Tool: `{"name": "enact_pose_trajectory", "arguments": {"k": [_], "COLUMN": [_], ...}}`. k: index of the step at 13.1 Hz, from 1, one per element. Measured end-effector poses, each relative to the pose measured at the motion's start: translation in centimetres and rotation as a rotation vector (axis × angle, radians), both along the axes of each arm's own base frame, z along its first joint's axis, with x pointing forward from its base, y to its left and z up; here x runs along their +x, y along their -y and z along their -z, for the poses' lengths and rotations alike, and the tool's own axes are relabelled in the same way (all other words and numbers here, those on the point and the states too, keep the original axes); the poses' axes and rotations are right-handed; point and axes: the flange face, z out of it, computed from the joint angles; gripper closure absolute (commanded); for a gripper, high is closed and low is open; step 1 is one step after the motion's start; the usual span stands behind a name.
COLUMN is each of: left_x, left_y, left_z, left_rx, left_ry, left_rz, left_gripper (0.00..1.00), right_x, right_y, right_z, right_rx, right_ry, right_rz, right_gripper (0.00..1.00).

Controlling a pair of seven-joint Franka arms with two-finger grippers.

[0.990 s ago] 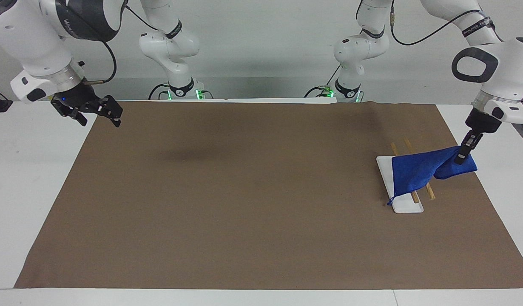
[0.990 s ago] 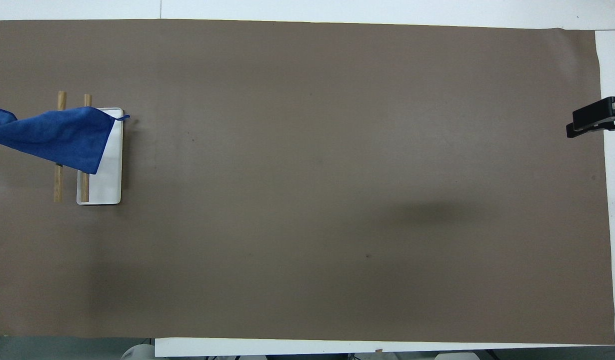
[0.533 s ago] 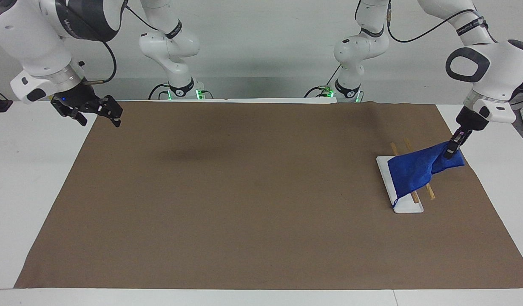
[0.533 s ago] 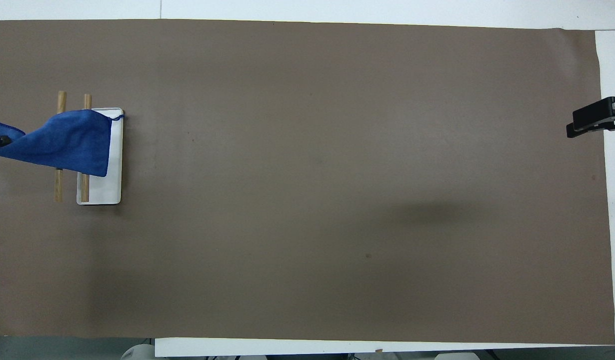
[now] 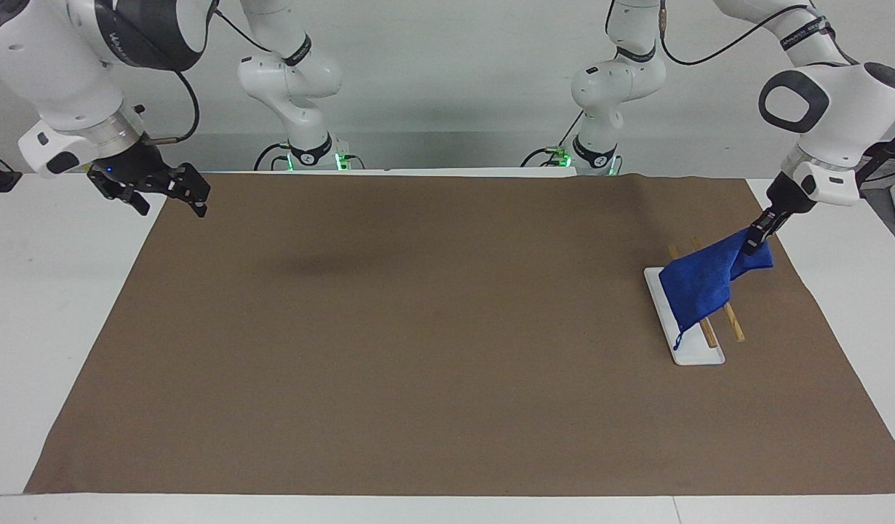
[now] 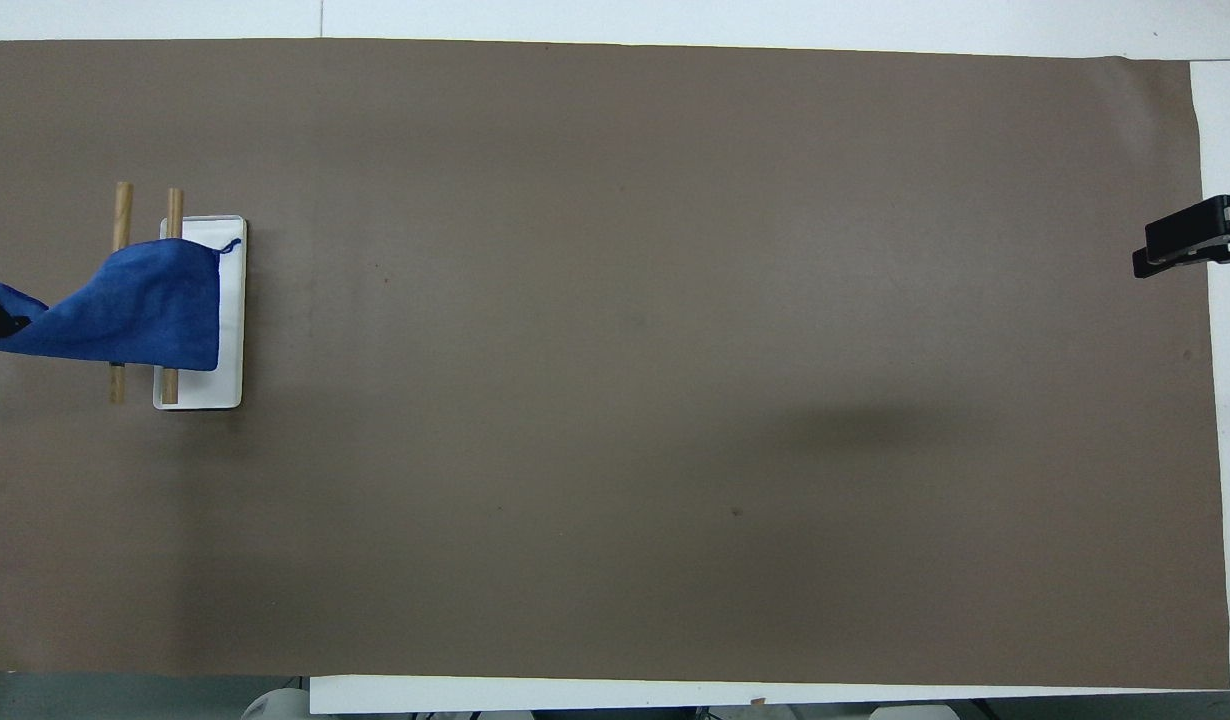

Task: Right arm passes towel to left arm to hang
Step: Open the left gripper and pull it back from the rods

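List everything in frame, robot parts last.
towel: 1, blue, draped over the rack, one corner held up by the left gripper
rack rods: 2, wooden, over the white base
rack base: 1, white, at the left arm's end of the mat
mat: 1, brown, covering the table
table: 1, white
left gripper: 1, black, shut on the towel's corner
right gripper: 1, black, open, waiting over the mat's edge at its own end

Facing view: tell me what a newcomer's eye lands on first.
The blue towel, pinched at one corner by the left claw, drapes over the rack's wooden rods on a white base at the left arm's end of the brown mat. The right claw waits, open, over the mat's corner at the right arm's end.
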Motion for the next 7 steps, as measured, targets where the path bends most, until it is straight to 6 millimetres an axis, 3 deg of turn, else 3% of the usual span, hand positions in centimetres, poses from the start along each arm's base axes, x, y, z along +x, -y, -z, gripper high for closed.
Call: {"name": "enact_pose_trajectory", "arguments": {"k": [1, 2, 5, 7], "left_x": [-0.1, -0.2, -0.1, 0.6], "left_y": [-0.2, -0.5, -1.2, -1.5], "left_z": [0.1, 0.0, -0.9, -3.2], "left_rx": [0.002, 0.004, 0.024, 0.069], "left_ry": [-0.002, -0.001, 0.015, 0.034], "left_rz": [0.000, -0.004, -0.003, 0.016], "left_gripper": [0.20, 0.00, 0.00, 0.00], "right_x": [0.0, 0.0, 0.0, 0.0], "right_y": [0.0, 0.0, 0.0, 0.0], "right_z": [0.0, 0.0, 0.0, 0.0], "right_rx": [0.000, 0.000, 0.000, 0.000], "right_ry": [0.000, 0.000, 0.000, 0.000], "right_rz": [0.000, 0.000, 0.000, -0.004], "right_gripper": [0.00, 0.00, 0.00, 0.00]}}
